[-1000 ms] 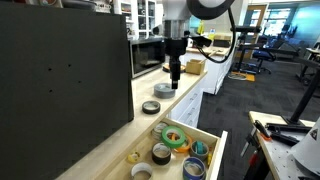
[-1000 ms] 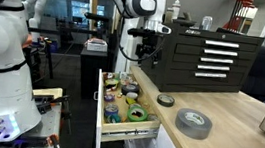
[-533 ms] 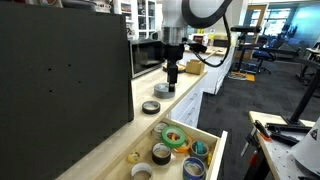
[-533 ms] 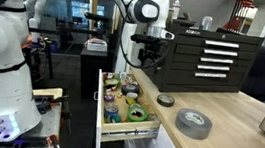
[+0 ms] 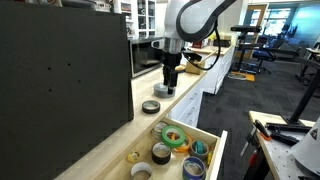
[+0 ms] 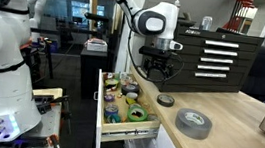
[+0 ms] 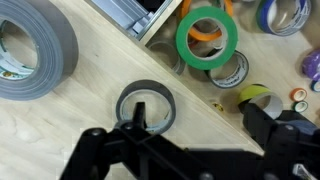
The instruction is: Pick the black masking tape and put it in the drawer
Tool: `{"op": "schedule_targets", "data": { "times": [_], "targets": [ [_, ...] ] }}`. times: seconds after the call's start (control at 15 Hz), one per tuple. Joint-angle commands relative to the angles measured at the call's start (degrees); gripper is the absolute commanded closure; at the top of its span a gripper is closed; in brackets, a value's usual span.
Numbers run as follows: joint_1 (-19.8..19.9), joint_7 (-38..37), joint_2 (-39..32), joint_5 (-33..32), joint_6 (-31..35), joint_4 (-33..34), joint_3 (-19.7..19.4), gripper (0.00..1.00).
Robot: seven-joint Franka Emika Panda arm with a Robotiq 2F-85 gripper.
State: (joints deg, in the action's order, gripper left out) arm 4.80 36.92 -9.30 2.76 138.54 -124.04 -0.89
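The black masking tape lies flat on the wooden counter, a thin dark ring with a lighter core. It shows in both exterior views. My gripper is open and empty and hovers above it. In the wrist view one finger overlaps the ring's hole and the other finger stands over the counter edge. The gripper also shows in both exterior views. The drawer is pulled out below the counter and holds several tape rolls.
A larger silver-grey tape roll lies on the counter beside the black one. A green roll lies in the drawer. A black tool chest stands on the counter.
The arm has moved over the counter towards the black tape and come lower. The tapes and the drawer have not moved.
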Motion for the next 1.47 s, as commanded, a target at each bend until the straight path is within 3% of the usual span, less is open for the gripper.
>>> {"op": "schedule_targets", "data": {
  "times": [0.0, 0.8, 1.4],
  "targets": [
    [0.6, 4.6, -3.5, -0.6, 2.2, 1.8, 0.7, 0.00],
    [0.0, 8.4, -12.6, -8.0, 4.3, 7.8, 3.4, 0.00],
    [0.8, 10.9, -18.9, -8.1, 3.3, 13.4, 4.2, 0.00]
  ]
}}
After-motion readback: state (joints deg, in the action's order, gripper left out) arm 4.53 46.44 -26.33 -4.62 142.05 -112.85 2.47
